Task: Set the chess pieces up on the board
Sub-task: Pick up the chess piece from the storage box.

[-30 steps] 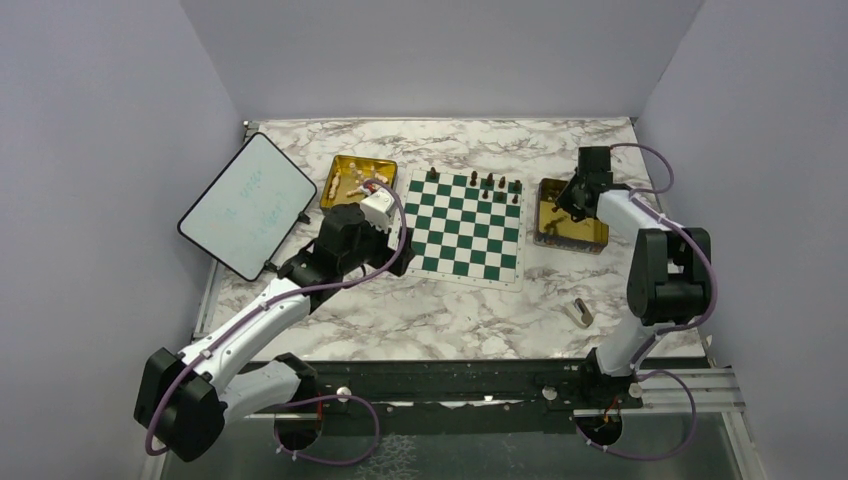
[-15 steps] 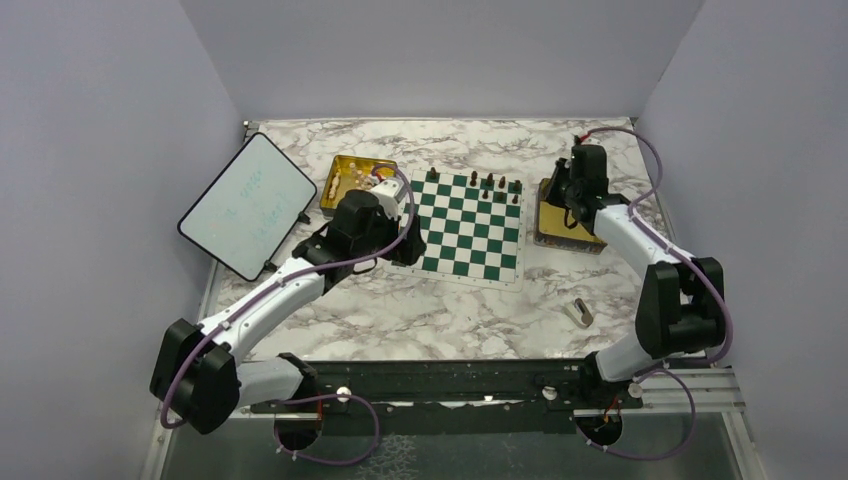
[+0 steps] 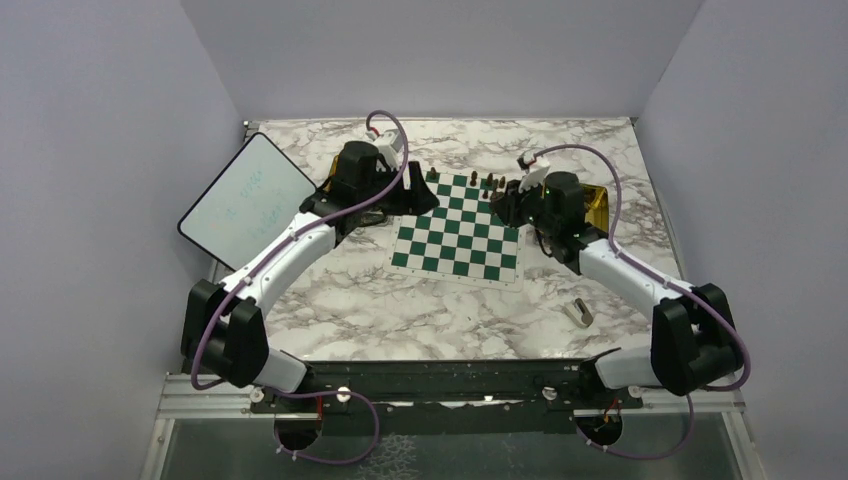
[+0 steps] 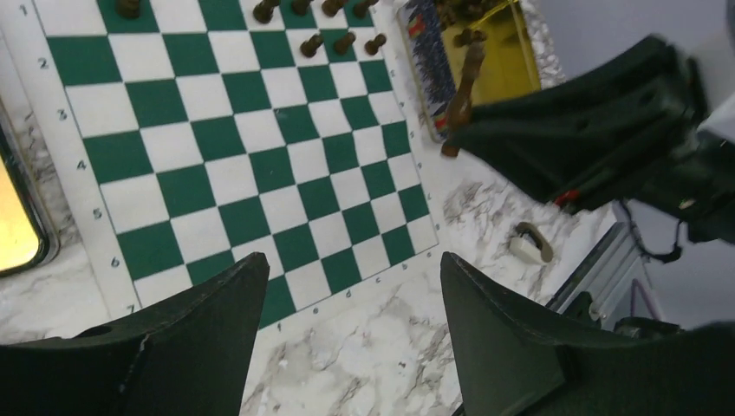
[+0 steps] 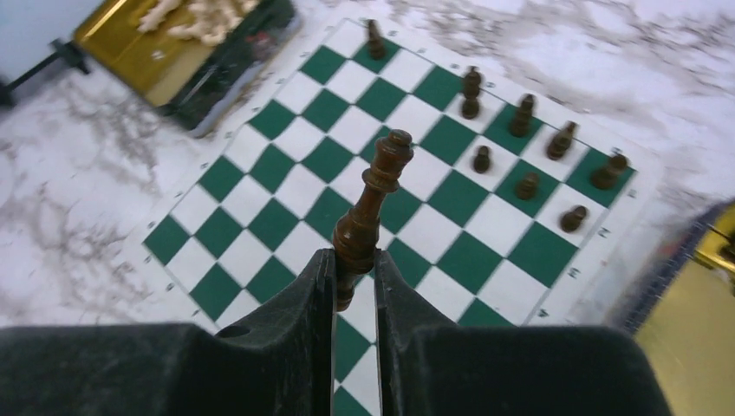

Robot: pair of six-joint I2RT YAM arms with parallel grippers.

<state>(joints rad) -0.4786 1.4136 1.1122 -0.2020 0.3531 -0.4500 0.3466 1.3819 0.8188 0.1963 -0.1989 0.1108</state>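
My right gripper is clenched on a tall dark piece, pinching it low at the base so that the crowned top leans out ahead of the fingers. In the overhead view it hangs above the far right part of the board, not yet down on any square, and I cannot tell which square lies under it. My left gripper is released, its fingers spread with nothing between them, and hovers near the board's far left corner. Beyond the held piece, several standing dark pieces line the board's far edge, with three smaller ones in the row just nearer, and that far row shows gaps. Off the board's left side a gold tray holds the cream pieces, none of which I can see on the board. I judge the step in hand to be placing this dark piece, with the task only in its early part. The next move calls for bringing the piece to my open left gripper, closing that gripper on it, and only then letting go with the right.
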